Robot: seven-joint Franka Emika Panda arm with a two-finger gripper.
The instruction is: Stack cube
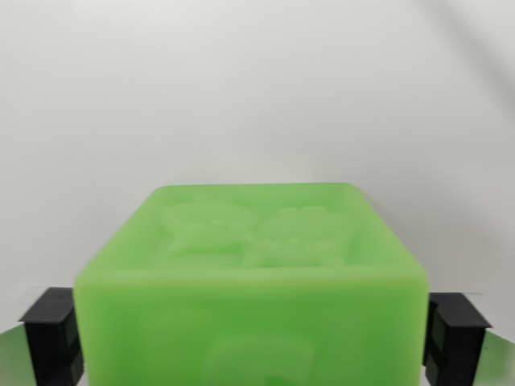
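A translucent green cube point(249, 289) fills the lower middle of the wrist view, held between two black fingers point(55, 334), one pressed against each side, so the grip is closed about the cube's width. Behind it is only a plain white surface; no second cube or desk edge shows. The risk: the target is out of sight, so the cube could be released off-centre and topple. Raised shapes mark the cube's faces, but no writing is legible.

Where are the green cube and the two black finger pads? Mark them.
green cube point(253, 241): wrist view, embossed top face.
finger pad point(52, 334): wrist view's left, outer side.
finger pad point(455, 338): wrist view's right, outer side.
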